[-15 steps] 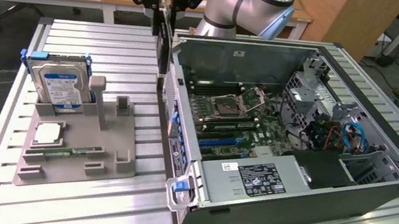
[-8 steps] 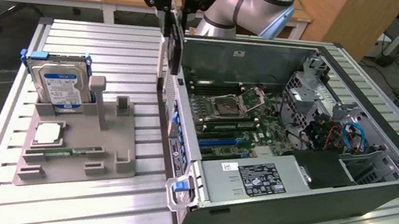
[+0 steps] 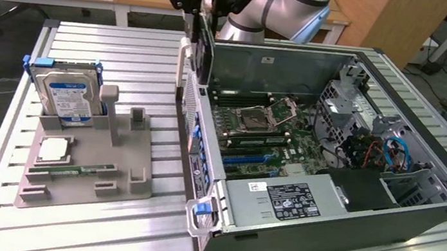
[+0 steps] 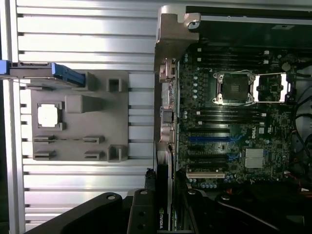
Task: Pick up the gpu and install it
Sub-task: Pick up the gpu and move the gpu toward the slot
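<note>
Gpu [image 3: 202,48] hangs upright, clamped in the gripper [image 3: 202,3] above the edge of the open computer case [image 3: 339,228]. It looks light, stiff and fragile. The grip belongs on its upper edge, away from the contacts.

The gpu [image 3: 205,45] is a thin, flat, dark card, clamped between the fingers of the gripper [image 4: 163,202]. It hangs straight down below the gripper, upright and edge-on. A small green logo shows on its narrow edge, close up by the gripper.
</note>
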{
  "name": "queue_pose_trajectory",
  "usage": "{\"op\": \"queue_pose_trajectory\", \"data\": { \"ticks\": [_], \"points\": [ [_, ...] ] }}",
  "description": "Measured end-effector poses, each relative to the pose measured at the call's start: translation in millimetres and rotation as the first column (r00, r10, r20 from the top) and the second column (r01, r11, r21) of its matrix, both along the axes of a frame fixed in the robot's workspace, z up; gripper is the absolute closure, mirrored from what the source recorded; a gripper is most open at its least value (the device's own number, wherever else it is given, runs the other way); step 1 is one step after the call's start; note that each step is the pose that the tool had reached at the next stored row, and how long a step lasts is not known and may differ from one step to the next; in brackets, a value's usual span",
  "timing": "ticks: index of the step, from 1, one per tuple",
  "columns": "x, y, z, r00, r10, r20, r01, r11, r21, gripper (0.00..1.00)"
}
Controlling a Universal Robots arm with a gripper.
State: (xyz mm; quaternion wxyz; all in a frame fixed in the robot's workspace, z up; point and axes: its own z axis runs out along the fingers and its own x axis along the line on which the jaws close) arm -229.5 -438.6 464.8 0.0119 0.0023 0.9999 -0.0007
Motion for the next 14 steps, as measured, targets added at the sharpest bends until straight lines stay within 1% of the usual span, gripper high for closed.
{"op": "queue_pose_trajectory", "data": {
  "ticks": [14],
  "points": [
    [17.6,0.0,-1.6,1.0000,0.000,-0.0001,0.000,1.0000,0.0000,0.74]
  ]
}}
